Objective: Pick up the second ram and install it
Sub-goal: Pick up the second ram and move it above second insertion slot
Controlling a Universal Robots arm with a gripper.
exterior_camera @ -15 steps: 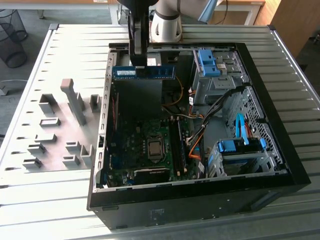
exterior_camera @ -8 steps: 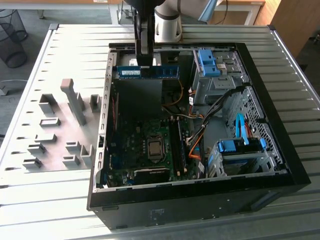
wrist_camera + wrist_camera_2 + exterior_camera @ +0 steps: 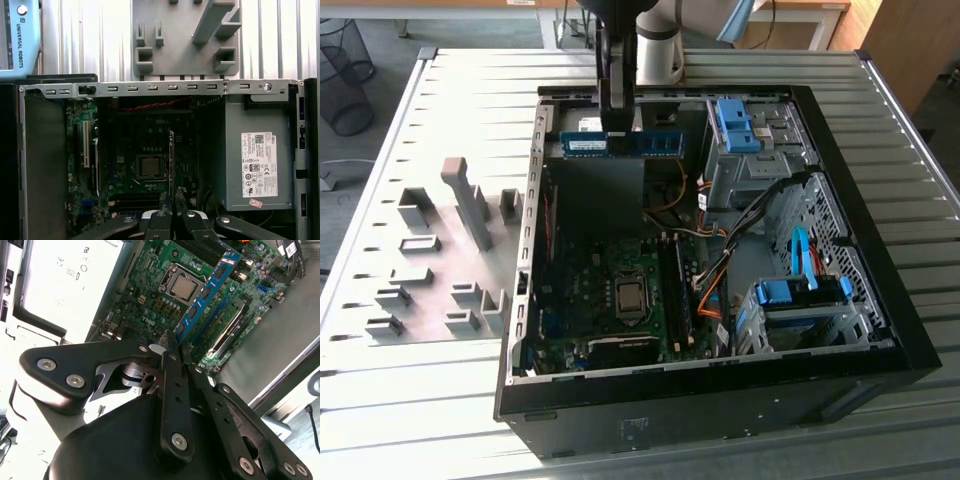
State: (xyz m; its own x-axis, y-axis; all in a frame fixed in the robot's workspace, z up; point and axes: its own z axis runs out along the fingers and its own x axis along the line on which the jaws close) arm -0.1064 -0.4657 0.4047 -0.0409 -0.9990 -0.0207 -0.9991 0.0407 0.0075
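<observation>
While held above the open case [image 3: 880, 330] | second ram [image 3: 207, 290] pinched between closed jaws; gripper [image 3: 172, 347]

We saw a line of dark lettering on the arm's blue cover [image 3: 20, 35]. A white label [image 3: 259, 162] crowded with small print and marks sat on the grey power supply [image 3: 255, 150], with a small red-and-white sticker [image 3: 256, 203] below it. A white word stood on the motherboard [image 3: 150, 121]. The second ram [image 3: 620, 143] bore a pale label [image 3: 588, 145], too small for us to make out.
</observation>
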